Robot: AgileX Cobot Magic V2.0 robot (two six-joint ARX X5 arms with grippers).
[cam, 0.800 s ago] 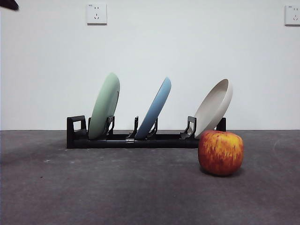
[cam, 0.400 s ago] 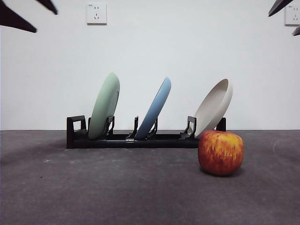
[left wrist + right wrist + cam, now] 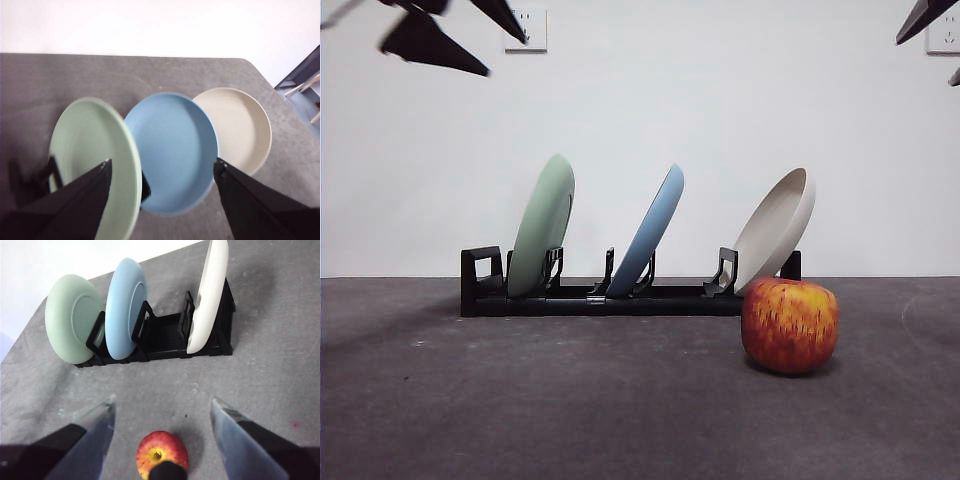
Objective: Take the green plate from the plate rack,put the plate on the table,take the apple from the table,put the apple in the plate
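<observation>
Step one in hand: approach to the matte sage-green round plate, not yet gripped. Plate tilted in the end slot of the long black slotted rack, at 9 o'clock of the light blue plate, beige plate in the far slot at 3 o'clock. All three seated, none touched. Left gripper above the rack, fingers spread wide and empty, gap straddling the green rim and the blue plate in the wrist view; shows in the front view as dark tips at 11 o'clock, well above the green plate. Right gripper also wide open, holding nothing, hovering over the red, yellow-streaked round apple, which sits on the dark grey matte desk just in front of the rack's beige end. Next move, as a judgement: shift left fingers toward the green rim only, clear of the blue neighbour, descend, pinch the upper edge, lift out along the slot's tilt. Risk: snagging the blue plate or dragging the rack.
</observation>
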